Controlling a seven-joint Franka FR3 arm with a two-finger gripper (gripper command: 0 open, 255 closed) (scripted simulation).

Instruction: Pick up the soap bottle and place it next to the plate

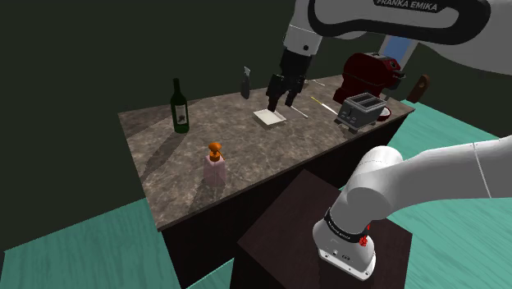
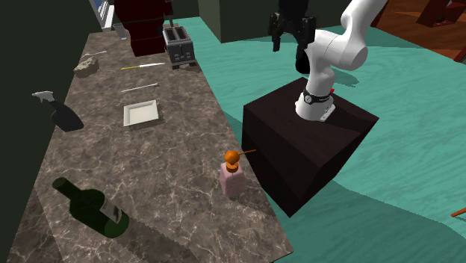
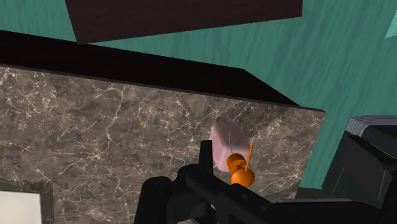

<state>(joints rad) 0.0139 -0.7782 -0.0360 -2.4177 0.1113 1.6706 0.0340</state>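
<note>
The soap bottle (image 1: 215,164), pale pink with an orange pump, stands upright near the front edge of the marble counter (image 1: 246,148). Seen from the second exterior view, the soap bottle (image 2: 232,178) is by the counter's edge nearest the stand. A square white plate (image 1: 271,116) lies farther back on the counter; the plate (image 2: 141,113) is bare. My gripper (image 1: 281,105) hangs in the air, open and holding nothing, in line with the plate in the shoulder view and well apart from the bottle. From the wrist, the soap bottle (image 3: 228,145) lies ahead of the gripper, far below it.
A green wine bottle (image 1: 179,107) stands at the shoulder view's left. A dark spray bottle (image 1: 244,82) is at the back. A toaster (image 1: 358,111) and a red coffee machine (image 1: 369,74) sit at the right end, with thin utensils (image 1: 322,103) beside the plate. The dark stand (image 2: 310,142) adjoins the counter.
</note>
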